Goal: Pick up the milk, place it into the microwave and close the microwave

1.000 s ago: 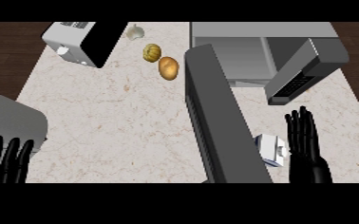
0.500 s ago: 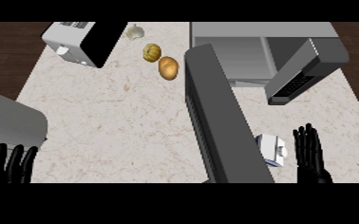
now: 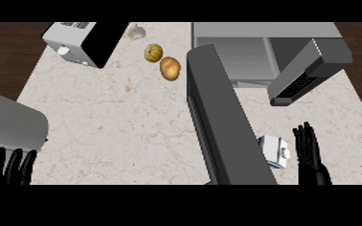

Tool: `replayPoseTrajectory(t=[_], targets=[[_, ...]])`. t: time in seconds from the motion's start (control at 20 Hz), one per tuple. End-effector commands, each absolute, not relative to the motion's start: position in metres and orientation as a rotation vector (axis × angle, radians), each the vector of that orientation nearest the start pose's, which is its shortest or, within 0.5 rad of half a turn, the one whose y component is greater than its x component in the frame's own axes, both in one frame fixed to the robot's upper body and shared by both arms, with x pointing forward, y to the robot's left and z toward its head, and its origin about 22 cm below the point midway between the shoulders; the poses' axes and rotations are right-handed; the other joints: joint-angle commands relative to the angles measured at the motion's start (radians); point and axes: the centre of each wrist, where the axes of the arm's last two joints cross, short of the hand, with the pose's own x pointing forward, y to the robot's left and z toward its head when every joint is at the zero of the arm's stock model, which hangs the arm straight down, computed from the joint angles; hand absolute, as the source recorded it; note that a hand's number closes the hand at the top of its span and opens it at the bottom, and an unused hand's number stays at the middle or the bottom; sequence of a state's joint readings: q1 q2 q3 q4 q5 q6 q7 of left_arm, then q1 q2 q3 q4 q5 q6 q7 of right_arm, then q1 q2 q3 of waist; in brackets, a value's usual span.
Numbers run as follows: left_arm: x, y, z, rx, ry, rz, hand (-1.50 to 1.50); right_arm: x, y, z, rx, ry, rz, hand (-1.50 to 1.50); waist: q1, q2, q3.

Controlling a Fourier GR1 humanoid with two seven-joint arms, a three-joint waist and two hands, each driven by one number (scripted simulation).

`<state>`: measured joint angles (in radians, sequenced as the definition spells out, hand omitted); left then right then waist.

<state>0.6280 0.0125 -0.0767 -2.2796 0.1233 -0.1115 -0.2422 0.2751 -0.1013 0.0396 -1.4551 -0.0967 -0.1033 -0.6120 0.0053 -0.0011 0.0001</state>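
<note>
Milk carton [image 3: 274,151] sits near the worktop's front edge, toward the right corner, wedged between the open microwave door [image 3: 220,119] and the right robot hand [image 3: 310,149]. Small white carton with a blue side, looks tipped or lying rather than standing; can't tell for sure from above.

Right robot hand: fingers straight, spread narrow, holding nothing. It's just beside the carton on its right, not touching as far as I can see.

Handling guess: light, thin-walled box, gives a bit if squeezed, smooth faces so could slip. Best hold is across the two broad flat sides, mid-body, thumb on one face and fingers on the other. Avoid the top fold.

Risk: door is very close on the carton's left, little room for fingers there. Approach from above or right.

Microwave [image 3: 263,52] is at the back right of the worktop, cavity open, door swung out toward the front edge. Pick not yet done.

Left robot hand [image 3: 17,165] is at the front left corner, fingers straight, idle.

Rest: toaster [image 3: 79,42] at back left, garlic [image 3: 136,31], two round brownish items [image 3: 161,61] near back middle.
</note>
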Motion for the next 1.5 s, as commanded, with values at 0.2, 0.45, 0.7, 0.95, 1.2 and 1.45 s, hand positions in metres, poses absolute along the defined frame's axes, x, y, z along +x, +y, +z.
replayPoseTrajectory(t=[0.2,0.45,0.7,0.95,1.2,1.45], targets=[[0.081,0.262,0.076,0.008,-1.975,0.086,-1.50,0.173,-0.251,-0.105,-0.233,-1.821,-0.069,-1.50,0.005,0.000,0.000],[0.078,0.259,0.090,0.035,-1.951,0.094,-1.50,0.174,-0.282,-0.106,-0.324,-1.751,-0.101,-1.50,0.002,-0.001,0.000],[0.084,0.258,0.064,0.021,-1.958,0.101,-1.50,0.188,-0.276,-0.136,-0.443,-1.700,-0.077,-1.50,0.006,0.000,0.000],[0.087,0.265,0.074,-0.010,-1.967,0.078,-1.50,0.192,-0.315,-0.148,-0.418,-1.689,-0.086,-1.50,0.005,0.001,0.000],[0.086,0.254,0.087,-0.007,-1.960,0.099,-1.50,0.160,-0.318,-0.161,-0.009,-1.712,-0.056,-1.50,0.011,0.001,0.002],[0.103,0.260,0.075,-0.012,-1.960,0.103,-1.50,0.188,-0.302,-0.157,0.209,-1.826,-0.061,1.50,0.003,0.003,0.001]])
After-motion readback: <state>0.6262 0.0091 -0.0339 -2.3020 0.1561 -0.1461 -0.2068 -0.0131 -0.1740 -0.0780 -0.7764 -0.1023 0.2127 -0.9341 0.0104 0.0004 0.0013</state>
